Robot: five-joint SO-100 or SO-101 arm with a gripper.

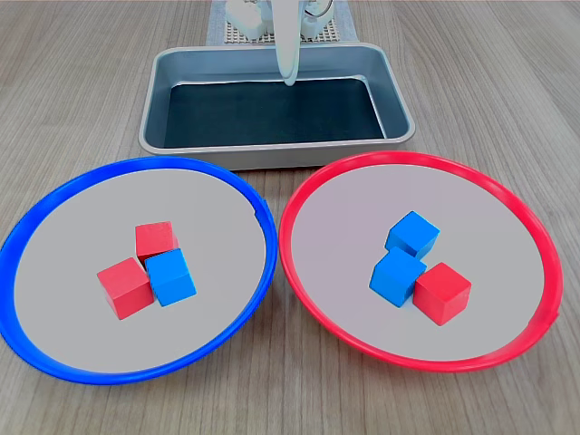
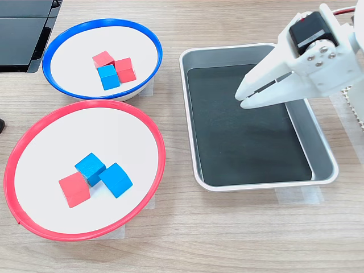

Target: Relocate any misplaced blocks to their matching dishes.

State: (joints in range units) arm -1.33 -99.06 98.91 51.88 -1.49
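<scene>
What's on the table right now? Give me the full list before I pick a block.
Blue-rimmed plate: one, the first exterior view's left.
Red-rimmed plate: one, beside it on that table.
Red blocks in the blue-rimmed plate: two.
Blue block in the blue-rimmed plate: one, touching both.
Blue blocks in the red-rimmed plate: two.
Red block in the red-rimmed plate: one.
Metal tray: one, dark bottom, empty, behind the plates.
Black object: second exterior view's top left, unclear.
Gripper: one, white, over the tray, holding nothing, nearly closed.
</scene>
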